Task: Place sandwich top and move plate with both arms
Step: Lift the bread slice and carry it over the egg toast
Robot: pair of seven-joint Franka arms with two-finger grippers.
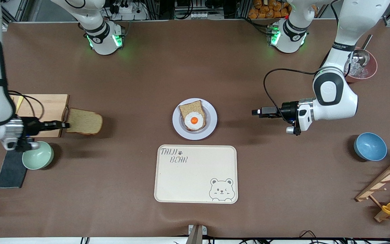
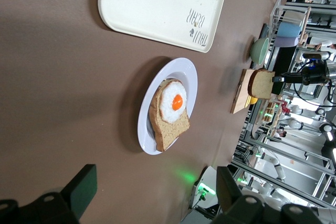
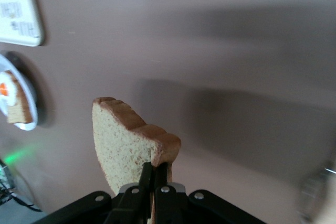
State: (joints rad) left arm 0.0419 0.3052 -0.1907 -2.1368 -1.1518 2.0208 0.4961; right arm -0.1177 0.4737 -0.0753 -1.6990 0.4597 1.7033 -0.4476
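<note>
Right wrist view: right claw (image 3: 154, 174) pinching porous brown sandwich top (image 3: 126, 148); left claw (image 2: 152, 192) agape.

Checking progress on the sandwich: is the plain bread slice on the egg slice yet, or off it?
Off it. The sandwich top hangs pinched in the right gripper, over bare table beside the cutting board, apart from the plate.

Brown bread (image 1: 85, 121) is showing a darker crust; the pale plate (image 1: 211, 115) is carrying a white, orange-yolked egg (image 1: 195, 120); the cream tray (image 1: 196, 174) is bearing a bear print.
</note>
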